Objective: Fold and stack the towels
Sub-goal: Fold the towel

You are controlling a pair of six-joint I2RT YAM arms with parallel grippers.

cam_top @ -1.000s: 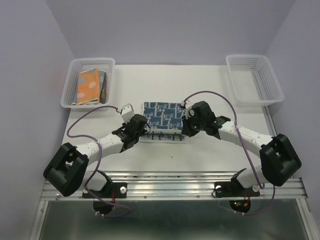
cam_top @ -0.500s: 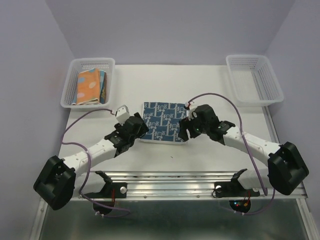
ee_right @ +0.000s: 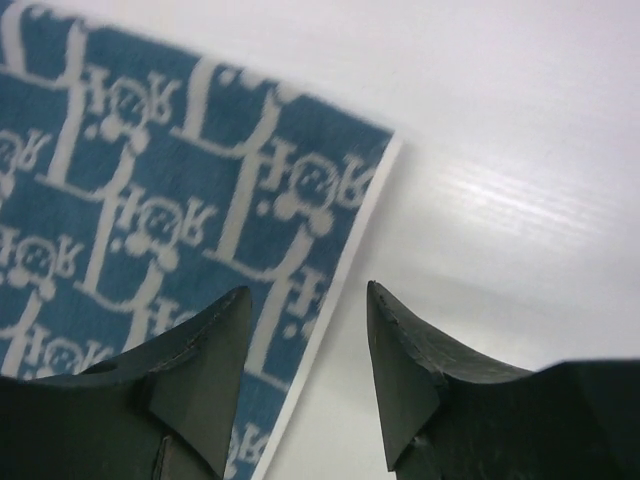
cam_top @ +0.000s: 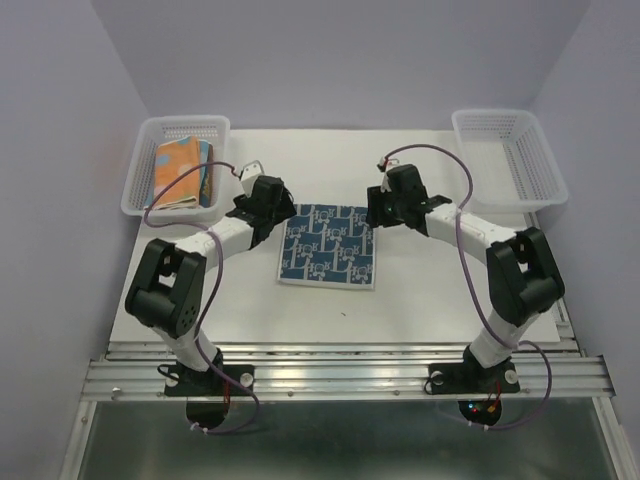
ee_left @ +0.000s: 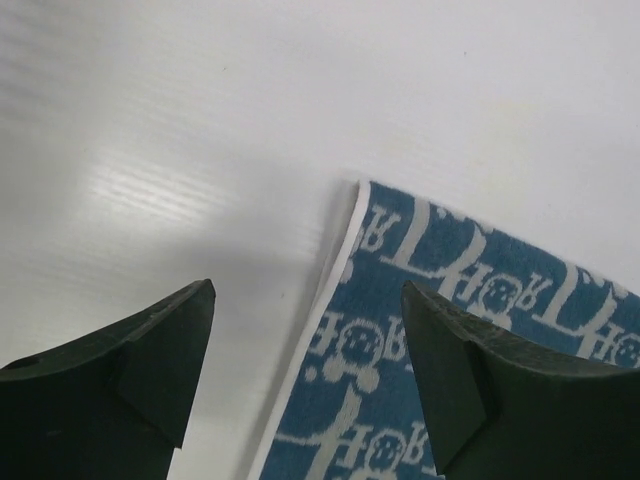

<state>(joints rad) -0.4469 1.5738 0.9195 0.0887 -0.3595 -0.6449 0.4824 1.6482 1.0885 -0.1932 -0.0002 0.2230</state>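
**Both grippers letting go and shifting to the far corners**

The blue-white patterned towel (cam_top: 328, 245) is lying flat in the middle of the counter (cam_top: 420, 290), its far edge level with the two wrists. A second ago both arms were working low at the towel's near edge with their jaws clamped. Now they are reaching over its far corners, and the cloth is lying free. That is looking like one move on this towel finished and the next grasp being lined up. It is still waiting to join the folded towels (cam_top: 178, 172) sitting in the left basket (cam_top: 140, 190).

The left gripper (ee_left: 305, 290) is standing wide apart and holding nothing. In its wrist view the towel's far-left corner is showing between the jaws, below them, and I cannot tell whether they are touching it. The right gripper (ee_right: 308, 290) is released too, though its jaws are spreading less. They are straddling the white-bordered side edge near the far-right corner without pinching it.
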